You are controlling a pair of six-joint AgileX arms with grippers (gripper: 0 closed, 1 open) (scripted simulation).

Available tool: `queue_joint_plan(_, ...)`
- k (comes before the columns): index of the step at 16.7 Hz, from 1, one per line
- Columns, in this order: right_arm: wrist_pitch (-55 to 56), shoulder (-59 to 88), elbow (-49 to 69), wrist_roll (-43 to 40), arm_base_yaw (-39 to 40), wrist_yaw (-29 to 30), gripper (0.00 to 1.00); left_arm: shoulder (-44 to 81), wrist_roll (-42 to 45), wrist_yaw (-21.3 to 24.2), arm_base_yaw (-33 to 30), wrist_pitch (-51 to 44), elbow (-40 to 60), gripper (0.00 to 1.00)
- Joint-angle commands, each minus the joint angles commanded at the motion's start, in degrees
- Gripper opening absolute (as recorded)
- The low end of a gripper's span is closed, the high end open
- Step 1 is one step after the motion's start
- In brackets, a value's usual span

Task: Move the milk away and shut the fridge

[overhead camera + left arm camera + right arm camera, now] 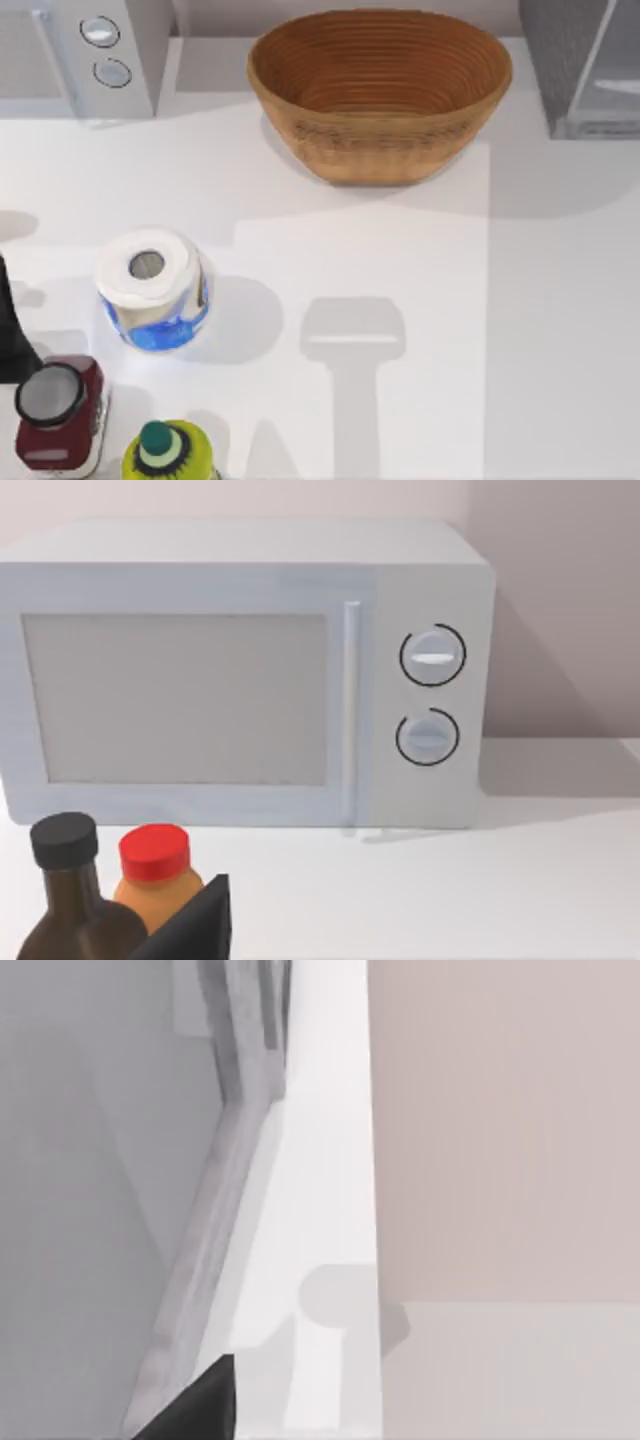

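Observation:
The fridge (560, 60) stands at the table's back right corner, with dark speckled grey sides. Its pale door panel (610, 70) runs slantwise off the body. In the right wrist view the pale grey fridge (120, 1160) is very close, with a white edge (330, 1160) beside it and the wall behind. A dark part of my right gripper (200, 1405) shows at that picture's lower edge. A dark part of my left gripper (195, 925) faces the appliance with two knobs. The milk is out of view.
A grey appliance with two round knobs (105, 50) stands back left, a brown woven basket (380, 90) back centre. A white-and-blue paper roll (152, 290), a maroon jar (58, 412) and a green-capped bottle (168, 452) crowd the front left. A dark bottle (65, 900) and a red-capped bottle (155, 875) stand near my left gripper.

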Motion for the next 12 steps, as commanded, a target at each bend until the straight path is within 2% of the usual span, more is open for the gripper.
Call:
queue_joint_plan(1, 1.32, 0.5, -1.81, -0.34, -1.85, 0.04, 1.0, 0.0, 0.0, 0.0, 0.0, 0.0, 0.0, 1.0)
queue_joint_plan(4, 2.14, 0.35, -2.81, 1.54, -0.16, 1.86, 1.0, 0.0, 0.0, 0.0, 0.0, 0.0, 0.0, 1.0)
queue_joint_plan(12, 9.32, -3.9, -9.45, 14.75, 19.0, 16.54, 1.0, 0.0, 0.0, 0.0, 0.0, 0.0, 0.0, 1.0)
